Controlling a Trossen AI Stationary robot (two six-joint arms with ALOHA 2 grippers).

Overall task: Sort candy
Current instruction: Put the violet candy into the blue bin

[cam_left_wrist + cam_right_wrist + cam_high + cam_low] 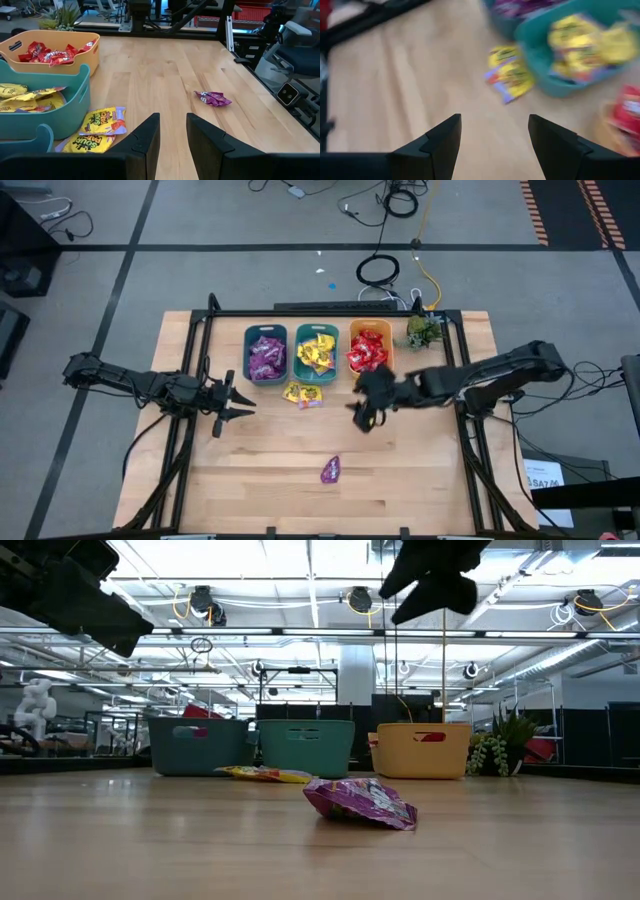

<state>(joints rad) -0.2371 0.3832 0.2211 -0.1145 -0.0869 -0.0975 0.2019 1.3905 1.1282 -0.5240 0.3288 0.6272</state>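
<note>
both grippers' fingers open, empty; purple candy (330, 469) alone on bare table (420, 490) centre

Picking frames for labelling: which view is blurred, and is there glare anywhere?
Right wrist view: motion-blurred, the yellow crinkly candy packets on the wood smeared. Low view: bright ceiling lights, arms in silhouette, the purple shiny candy packet sharp. High and left wrist views: evenly lit, crisp.

Ceiling strip lights (300, 565) are casting bright, even illumination over the table (300, 480), leaving only soft shadows under the arms. Glare is washing out the ceiling in the low view. The right wrist view is smearing with motion blur, softening the yellow candy (510, 75). The left wrist view is staying sharp.
</note>
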